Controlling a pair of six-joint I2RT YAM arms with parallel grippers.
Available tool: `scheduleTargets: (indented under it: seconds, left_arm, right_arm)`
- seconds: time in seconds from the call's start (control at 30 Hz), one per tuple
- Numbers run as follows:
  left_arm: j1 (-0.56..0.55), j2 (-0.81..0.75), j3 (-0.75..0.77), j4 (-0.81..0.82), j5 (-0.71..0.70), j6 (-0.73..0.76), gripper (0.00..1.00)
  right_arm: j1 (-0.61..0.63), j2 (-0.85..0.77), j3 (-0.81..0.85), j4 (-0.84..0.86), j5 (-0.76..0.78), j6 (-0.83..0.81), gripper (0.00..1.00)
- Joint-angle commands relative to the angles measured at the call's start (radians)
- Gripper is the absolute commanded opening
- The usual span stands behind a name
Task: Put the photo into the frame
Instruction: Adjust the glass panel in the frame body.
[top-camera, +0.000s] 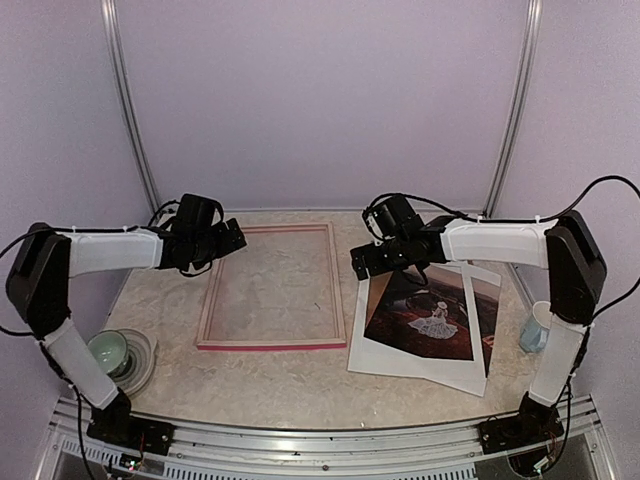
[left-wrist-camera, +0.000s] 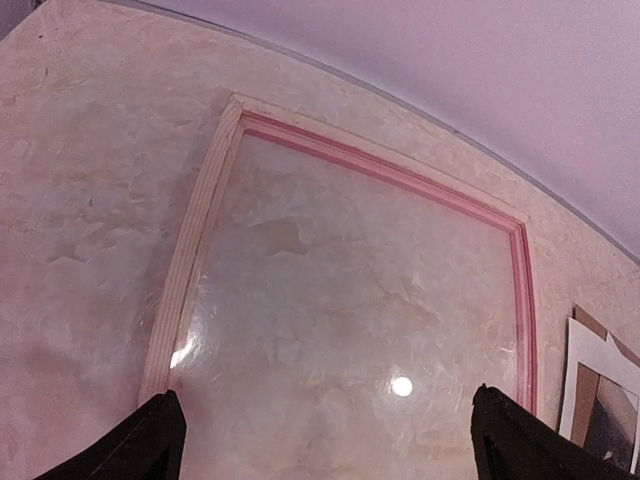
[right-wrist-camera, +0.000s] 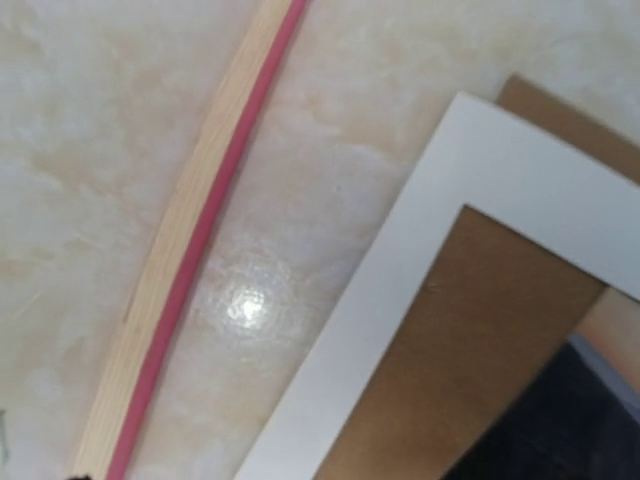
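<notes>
A: Near edge first?
B: Green bowl (top-camera: 108, 350) on plate (top-camera: 143, 366), near L arm base. Pale cup (top-camera: 535, 328) by R arm.
A: Photo (top-camera: 425, 310)?
B: Flat on table (top-camera: 300, 380), R of frame (top-camera: 270, 343), outside it, skewed. Lies w/ white mat sheet (top-camera: 400, 358); brown board (right-wrist-camera: 470, 330) beneath mat in R wrist view.
A: Frame?
B: Flat mid-table, just beside mat, marbled tabletop visible thru opening.
A: L gripper (top-camera: 234, 238)?
B: Hovers over frame's far-L corner, fingers wide apart, gripping nothing.
A: R gripper (top-camera: 360, 264)?
B: Above mat's far corner, btwn frame & photo. Jaws: wide open.
</notes>
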Motion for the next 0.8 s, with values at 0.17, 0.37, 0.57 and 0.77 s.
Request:
scheduleTargets:
  seconds: [0.17, 0.37, 0.57, 0.77]
  left_arm:
    - [0.077, 0.406, 0.45, -0.073, 0.182, 0.204, 0.99]
    - [0.14, 0.584, 0.653, -0.168, 0.222, 0.215, 0.96]
    - [0.149, 0.648, 0.646, -0.155, 0.233, 0.202, 0.91]
    - [0.132, 0.662, 0.629, -0.182, 0.133, 0.212, 0.89]
  right_arm:
    - [0.008, -0.113, -0.126, 0.038, -0.007, 0.043, 0.99]
    - [0.009, -0.154, -0.188, 0.051, -0.009, 0.053, 0.99]
    - [0.009, -0.161, -0.189, 0.052, -0.01, 0.05, 0.99]
    - [0.009, -0.145, -0.18, 0.069, -0.027, 0.05, 0.99]
